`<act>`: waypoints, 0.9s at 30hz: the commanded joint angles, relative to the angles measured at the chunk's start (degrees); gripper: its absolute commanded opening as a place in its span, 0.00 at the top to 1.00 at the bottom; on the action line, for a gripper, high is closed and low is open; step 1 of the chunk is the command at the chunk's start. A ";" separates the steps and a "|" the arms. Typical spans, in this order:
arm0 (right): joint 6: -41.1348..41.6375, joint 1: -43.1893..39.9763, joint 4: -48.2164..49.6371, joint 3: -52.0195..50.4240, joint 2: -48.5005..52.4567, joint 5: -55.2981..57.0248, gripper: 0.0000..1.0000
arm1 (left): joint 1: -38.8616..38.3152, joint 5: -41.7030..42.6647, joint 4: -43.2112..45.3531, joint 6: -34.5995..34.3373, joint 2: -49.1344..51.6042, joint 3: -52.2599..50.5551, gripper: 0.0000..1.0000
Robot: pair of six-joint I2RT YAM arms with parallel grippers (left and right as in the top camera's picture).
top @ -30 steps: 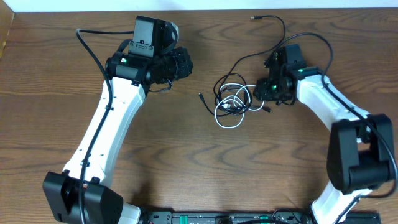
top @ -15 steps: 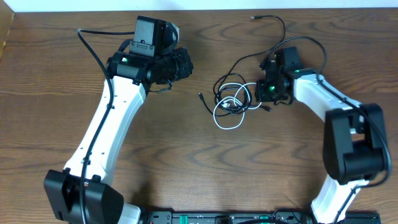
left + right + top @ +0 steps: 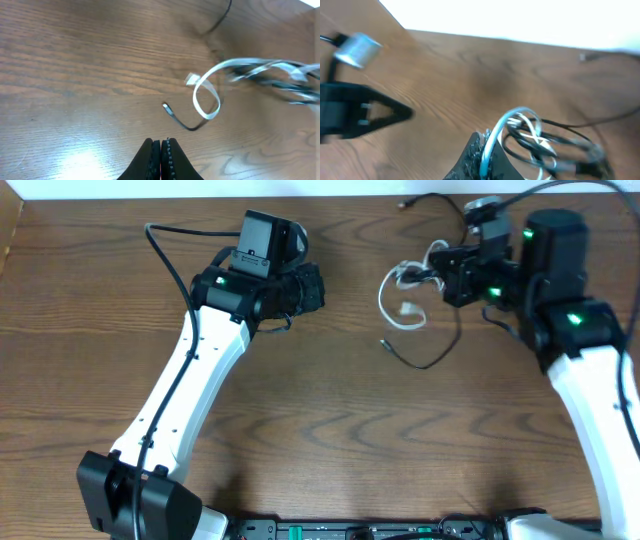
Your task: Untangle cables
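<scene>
While right gripper (image 3: 484, 145) pinches the looped white cable (image 3: 382, 298), black cable (image 3: 425, 366) trailing, left gripper (image 3: 161, 147) is clenched.

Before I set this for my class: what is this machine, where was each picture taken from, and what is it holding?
It is a robot: a left arm and a right arm at a wooden table, each ending in a two-finger gripper. The wide picture looks down from above; the other two come from cameras on the wrists. The left gripper is shut and empty. The right gripper is shut on a thin white cable, whose loops are tangled with a thin black cable trailing onto the table.
</scene>
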 commanded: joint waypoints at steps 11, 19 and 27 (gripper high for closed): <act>7.17 -0.28 -3.74 0.44 0.07 2.78 0.99 | -3.10 7.93 5.33 11.67 0.81 -0.04 0.71; 7.06 -0.28 -3.72 0.44 0.15 2.80 0.99 | -8.87 7.89 6.51 10.82 1.66 -0.04 0.57; 6.84 -0.28 -4.59 0.44 0.15 2.80 0.99 | -12.48 14.67 13.86 22.77 6.12 -0.04 0.53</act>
